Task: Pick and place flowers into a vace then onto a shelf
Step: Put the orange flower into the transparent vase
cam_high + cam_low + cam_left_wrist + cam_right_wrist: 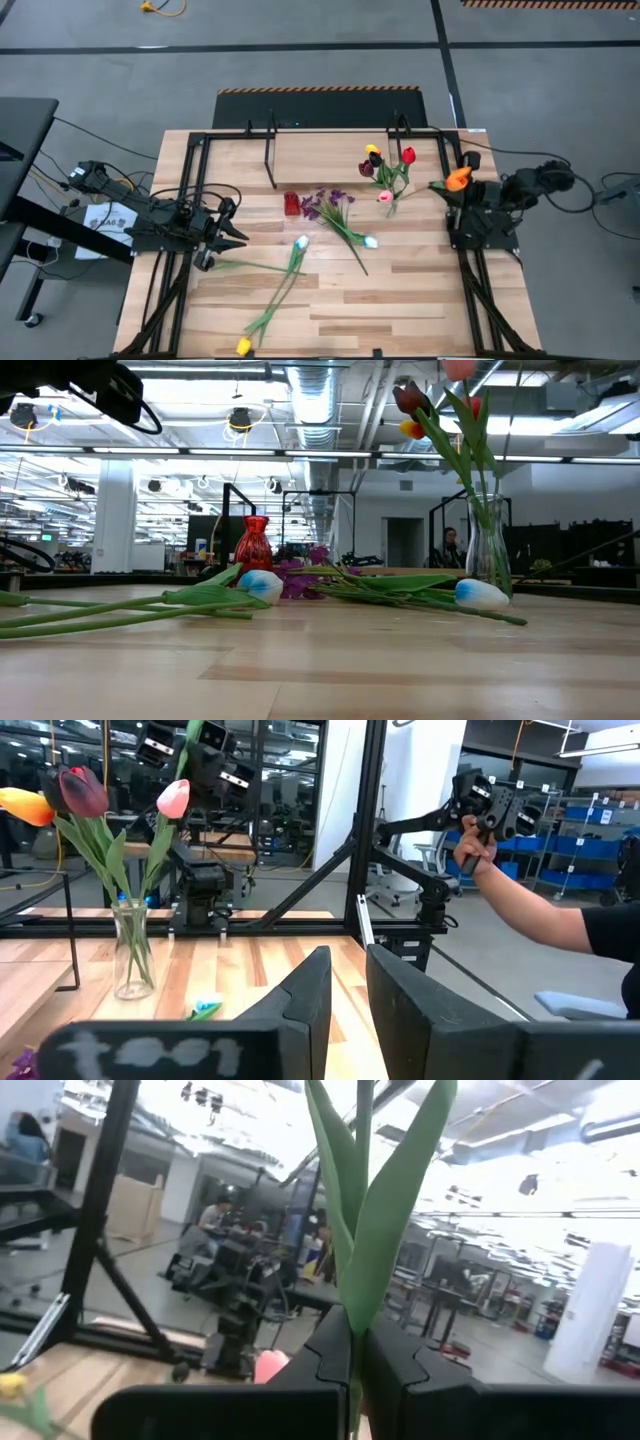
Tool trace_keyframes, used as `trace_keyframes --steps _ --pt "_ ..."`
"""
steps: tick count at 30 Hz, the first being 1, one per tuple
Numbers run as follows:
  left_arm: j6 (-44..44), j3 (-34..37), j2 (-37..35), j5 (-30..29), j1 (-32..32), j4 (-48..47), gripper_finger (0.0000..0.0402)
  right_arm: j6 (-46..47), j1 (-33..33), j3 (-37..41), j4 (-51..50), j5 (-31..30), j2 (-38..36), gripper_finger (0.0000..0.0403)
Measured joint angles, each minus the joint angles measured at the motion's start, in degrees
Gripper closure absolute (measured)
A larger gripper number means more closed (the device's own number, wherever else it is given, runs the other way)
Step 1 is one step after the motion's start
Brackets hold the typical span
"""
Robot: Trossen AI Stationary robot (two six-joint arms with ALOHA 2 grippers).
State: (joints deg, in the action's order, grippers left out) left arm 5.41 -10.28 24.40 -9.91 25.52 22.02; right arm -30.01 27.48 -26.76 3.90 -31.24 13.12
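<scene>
A clear glass vase (487, 550) stands on the table at the far right, holding red, yellow, maroon and pink tulips (385, 170). My right gripper (357, 1342), at the table's right edge beside the vase, is shut on an orange tulip (458, 180). Two white tulips (302, 243) and a purple sprig (325, 205) lie flat mid-table, and a yellow tulip (243, 346) lies at the near edge. The shelf (320, 160) stands at the far middle. My left gripper (236, 224) hovers at the table's left, slightly open with nothing between its fingers. My right gripper pinches the orange tulip's green stem and leaf bases (358, 1305) between its two fingers. The fingers come about level from the table's right side and lie across the stem. The stem and leaves rise out of the fingers; the bloom (458, 180) is clear of the table.
A small red vase (291, 203) stands mid-table, left of the purple sprig. Black frame rails (190, 200) run along both table sides. Beyond the table a person's hand (478, 840) holds another arm's handle. Bare planks lie at the near right.
</scene>
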Motion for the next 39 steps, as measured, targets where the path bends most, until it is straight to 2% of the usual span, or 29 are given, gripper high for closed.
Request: trace_keyframes --steps 6,14,26,33,39 --pt "0.0 0.0 0.0 0.0 0.0 0.0 0.0345 1.0 -2.5 1.0 1.7 2.6 0.0 0.0403" --pt "0.0 0.0 0.0 0.0 0.0 0.0 0.0345 0.7 -5.9 5.0 6.4 2.8 -0.1 0.0403" --pt "0.1 0.0 0.0 0.0 0.0 -0.1 0.0345 3.1 -9.3 5.5 6.5 2.9 0.0 0.0402" --pt "0.2 0.0 0.0 0.0 0.0 -0.1 0.0345 4.9 -11.9 5.5 6.5 2.8 0.0 0.0389" --pt "0.2 0.0 0.0 0.0 0.0 -0.1 0.0345 7.5 -14.9 5.5 6.2 2.9 0.0 0.0399"
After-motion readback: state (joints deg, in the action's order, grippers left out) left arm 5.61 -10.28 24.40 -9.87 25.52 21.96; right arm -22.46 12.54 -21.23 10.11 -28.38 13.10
